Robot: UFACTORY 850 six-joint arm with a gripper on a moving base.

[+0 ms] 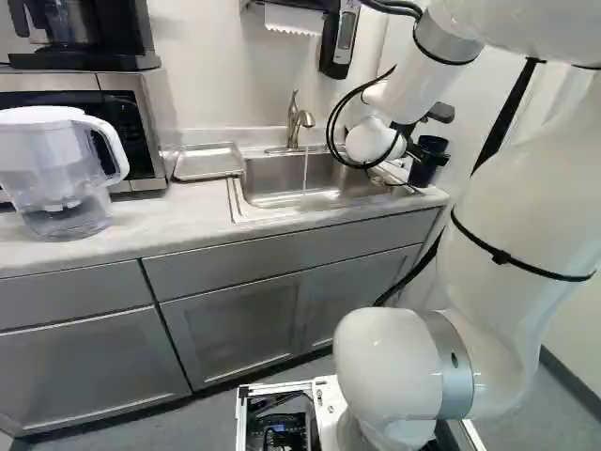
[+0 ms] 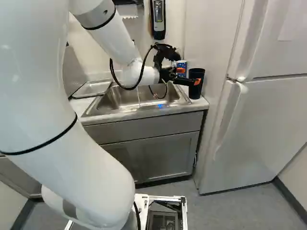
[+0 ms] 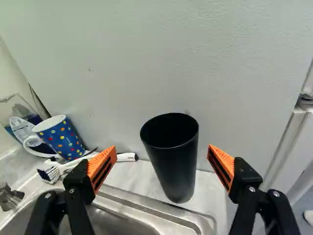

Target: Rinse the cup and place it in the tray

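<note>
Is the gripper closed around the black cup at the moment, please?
No, the gripper stands open, with a gap on either side between its orange pads and the black cup.

"Are you making out any words or numbers?"
"No, I'm finding nothing readable. A pale label [image 3: 22, 128] is showing beside the dotted cup [image 3: 63, 139], but its marks are looking too small to read."
"Is the wall dispenser [image 2: 158, 29] giving you anything?"
"Its front is carrying a panel [image 2: 158, 11], and I'm failing to make out any lettering or figures there either."
</note>
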